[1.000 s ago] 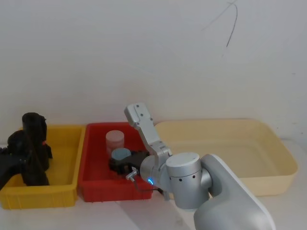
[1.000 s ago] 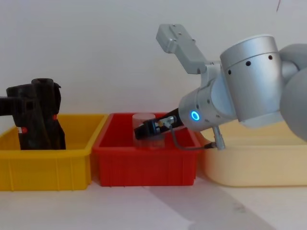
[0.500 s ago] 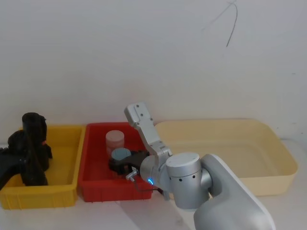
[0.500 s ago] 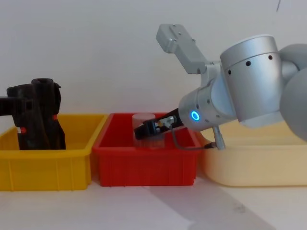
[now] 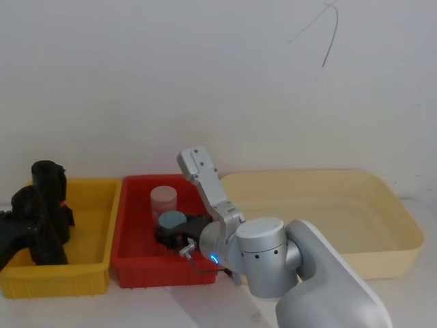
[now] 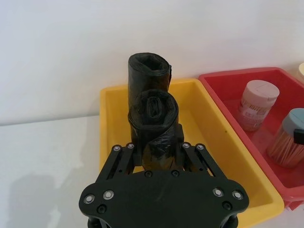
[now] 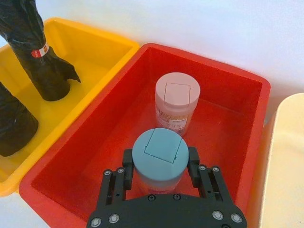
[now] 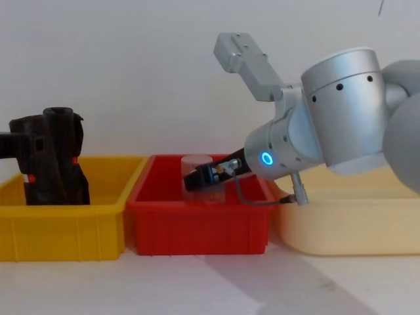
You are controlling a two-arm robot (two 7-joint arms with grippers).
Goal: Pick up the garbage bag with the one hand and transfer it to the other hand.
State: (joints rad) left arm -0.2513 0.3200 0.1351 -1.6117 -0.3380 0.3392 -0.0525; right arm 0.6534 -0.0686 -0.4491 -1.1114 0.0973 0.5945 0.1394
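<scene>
Left claw point(image 6: 156, 156) over yellow bin point(image 6: 209, 128), closed around nearer garbage bag point(image 6: 154, 121), upright in that bin with second roll point(image 6: 148, 71) standing just behind. Same bag at far left in head view point(image 5: 44, 212), red mark point(image 8: 27, 178) visible on it from chest view. Right claw point(image 7: 159, 173), on blue-lit arm point(image 8: 328, 125), down in red bin point(image 7: 237, 95), clamped on blue-lidded jar point(image 7: 157, 154); pink-lidded jar point(image 7: 176, 102) just beyond.

right arm point(image 8: 341, 111): silver, rounded, blue ring light | gripper point(image 7: 161, 183): black, silver screws, linkage fingers
</scene>
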